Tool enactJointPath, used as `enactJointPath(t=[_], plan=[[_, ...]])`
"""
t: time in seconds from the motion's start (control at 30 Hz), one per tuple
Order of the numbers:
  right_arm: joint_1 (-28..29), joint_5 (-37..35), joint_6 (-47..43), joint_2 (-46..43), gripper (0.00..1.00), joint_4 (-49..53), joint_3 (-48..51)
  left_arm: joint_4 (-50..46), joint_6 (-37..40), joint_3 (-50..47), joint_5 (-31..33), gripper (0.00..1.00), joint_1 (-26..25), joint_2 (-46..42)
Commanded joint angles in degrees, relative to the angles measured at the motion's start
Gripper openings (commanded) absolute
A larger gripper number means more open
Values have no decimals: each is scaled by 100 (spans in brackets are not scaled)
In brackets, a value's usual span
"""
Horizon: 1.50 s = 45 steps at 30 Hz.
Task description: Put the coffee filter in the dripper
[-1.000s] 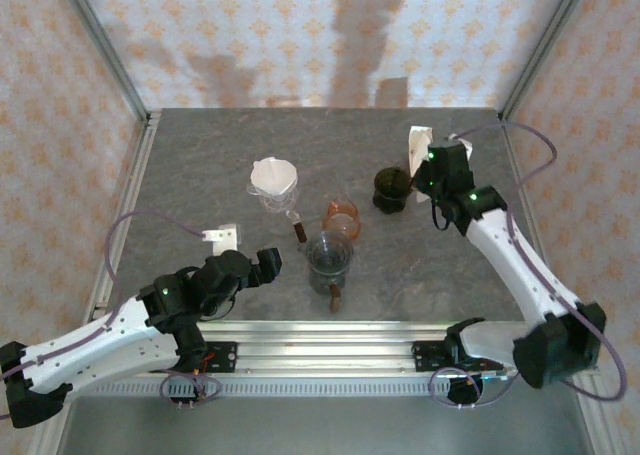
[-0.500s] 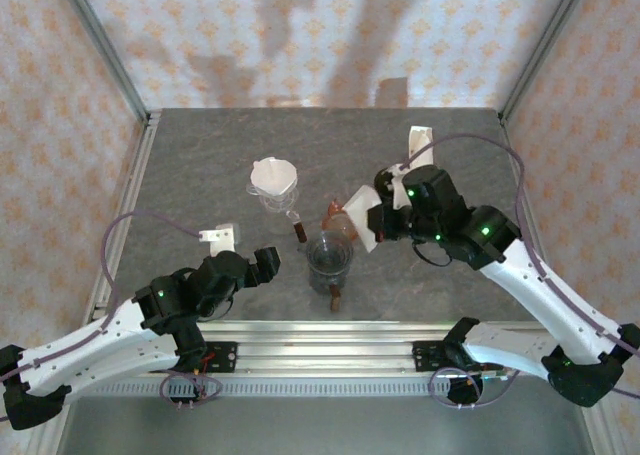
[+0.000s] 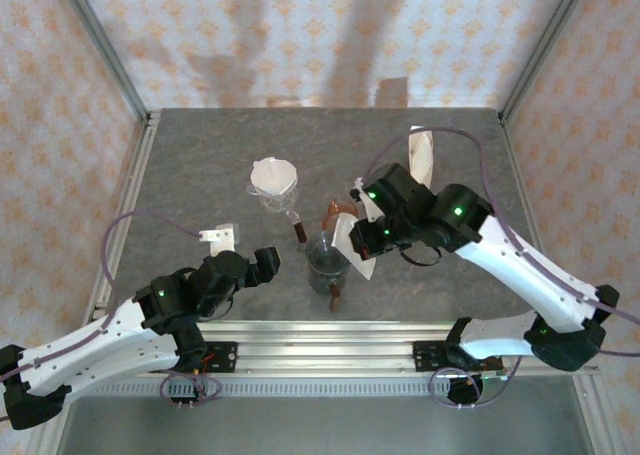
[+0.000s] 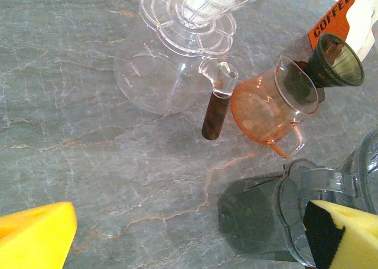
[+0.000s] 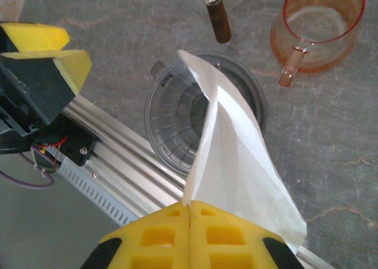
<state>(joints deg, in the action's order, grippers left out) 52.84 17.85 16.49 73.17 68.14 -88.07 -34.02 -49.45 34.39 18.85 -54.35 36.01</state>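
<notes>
A white paper coffee filter (image 5: 236,156) is pinched at its lower edge in my right gripper (image 5: 190,207), which is shut on it. The filter's upper tip hangs over the rim of the grey plastic dripper (image 5: 177,115). Seen from above, the filter (image 3: 358,245) sits at the right side of the grey dripper (image 3: 328,257), under my right gripper (image 3: 366,237). My left gripper (image 3: 262,265) rests open just left of the dripper, nothing between its yellow pads (image 4: 35,233). From the left wrist, the dripper (image 4: 331,204) is at the right edge.
A clear dripper with a filter in it sits on a glass carafe (image 3: 273,182) at the back left. An orange pitcher (image 4: 271,103), a dark green funnel (image 4: 336,59) and a coffee filter packet (image 3: 422,155) stand behind. The metal rail (image 3: 330,335) runs along the front.
My right arm has swung from the back right toward the front centre, carrying the filter over to the grey dripper. The left arm has stayed put.
</notes>
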Motion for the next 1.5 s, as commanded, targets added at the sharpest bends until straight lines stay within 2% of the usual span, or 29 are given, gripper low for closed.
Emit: enactJointPath(t=[0.0,0.5,1.2,1.37,1.47], plan=[[94,-114,-172,321,0,452,-333,-61,8,24,159,100,42,-41],[265,-11,-506,1684,0,374,-1141,99,68,7,-23,100,56,2],[278,-91,-329,2011,0,-611,-244,277,50,-42,-258,100,56,61],[275,-18,-315,1872,29,-805,-169,358,118,-12,-373,99,50,74],[279,-83,-292,1653,40,-936,-100,395,213,53,-449,93,56,87]])
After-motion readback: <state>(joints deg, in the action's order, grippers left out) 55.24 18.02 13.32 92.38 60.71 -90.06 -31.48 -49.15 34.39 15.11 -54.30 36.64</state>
